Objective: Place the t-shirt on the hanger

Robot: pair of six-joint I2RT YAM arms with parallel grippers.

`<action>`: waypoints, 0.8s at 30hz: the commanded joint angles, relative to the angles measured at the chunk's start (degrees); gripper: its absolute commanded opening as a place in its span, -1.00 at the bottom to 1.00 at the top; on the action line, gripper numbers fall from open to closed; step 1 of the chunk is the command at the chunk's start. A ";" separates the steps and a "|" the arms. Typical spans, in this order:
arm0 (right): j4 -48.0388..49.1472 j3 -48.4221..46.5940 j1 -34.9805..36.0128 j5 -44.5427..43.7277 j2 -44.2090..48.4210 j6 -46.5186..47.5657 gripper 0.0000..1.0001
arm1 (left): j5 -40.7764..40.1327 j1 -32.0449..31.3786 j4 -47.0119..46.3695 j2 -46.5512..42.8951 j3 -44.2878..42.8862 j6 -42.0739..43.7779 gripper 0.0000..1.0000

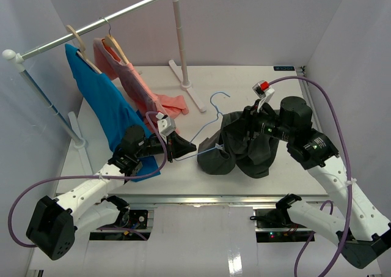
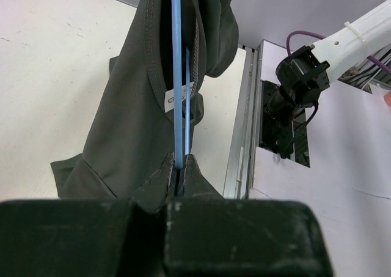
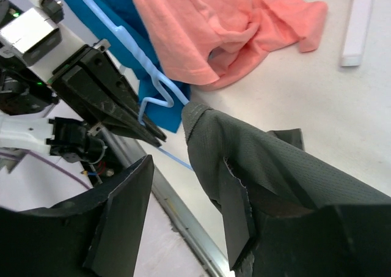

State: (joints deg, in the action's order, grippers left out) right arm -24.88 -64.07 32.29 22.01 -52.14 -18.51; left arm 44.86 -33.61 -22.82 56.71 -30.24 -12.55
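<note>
White rack (image 1: 122, 12) back-left w/ two tan wooden hangers (image 1: 115, 46). Bright blue garment (image 1: 101, 99) on left one, salmon-pink garment (image 1: 133, 76) on right, hem pooled on white table (image 1: 244, 81) nr rack foot.

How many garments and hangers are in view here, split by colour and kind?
Charcoal-grey t-shirt: 1
Bright blue garment: 1
Salmon-pink garment: 1
Light-blue wire hanger: 1
Tan wooden hangers: 2
Total: 6
</note>
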 commanded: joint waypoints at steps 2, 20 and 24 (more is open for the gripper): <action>-3.29 -4.89 0.23 -10.29 4.16 9.03 0.13 | -0.35 -0.32 -3.73 -2.36 -0.21 -1.11 -1.00; -5.76 -1.46 0.23 -12.36 4.66 19.37 0.13 | -0.44 -0.32 -1.51 -3.87 -0.73 -1.84 -1.00; -3.93 2.19 0.30 -16.27 3.85 17.15 0.11 | -0.07 -0.39 -0.88 -3.85 -1.22 -1.86 -1.00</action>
State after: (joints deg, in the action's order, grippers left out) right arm -31.48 -65.01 32.35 7.72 -47.70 0.33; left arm 44.21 -33.61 -22.22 54.72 -30.04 -14.07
